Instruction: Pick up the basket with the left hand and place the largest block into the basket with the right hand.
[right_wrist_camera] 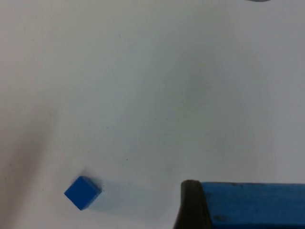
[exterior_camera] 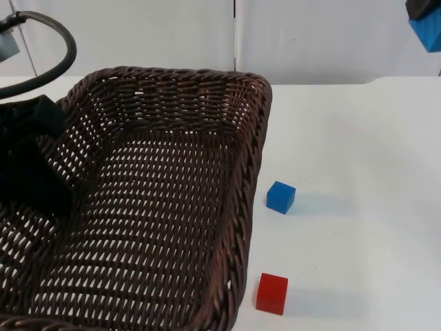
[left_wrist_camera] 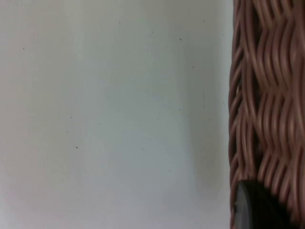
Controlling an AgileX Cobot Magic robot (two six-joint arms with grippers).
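Basket clamped by left gripper | right gripper holds large blue block | white table, grey wall

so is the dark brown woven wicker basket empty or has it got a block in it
Empty: the dark brown woven wicker basket shows bare weave inside; the small blue cube and red cube sit outside on the white table.

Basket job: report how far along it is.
Done: the left gripper has the basket by its rim, raised near the camera. In hand: the right gripper holds a large blue block up high. Left: drop it into the basket.
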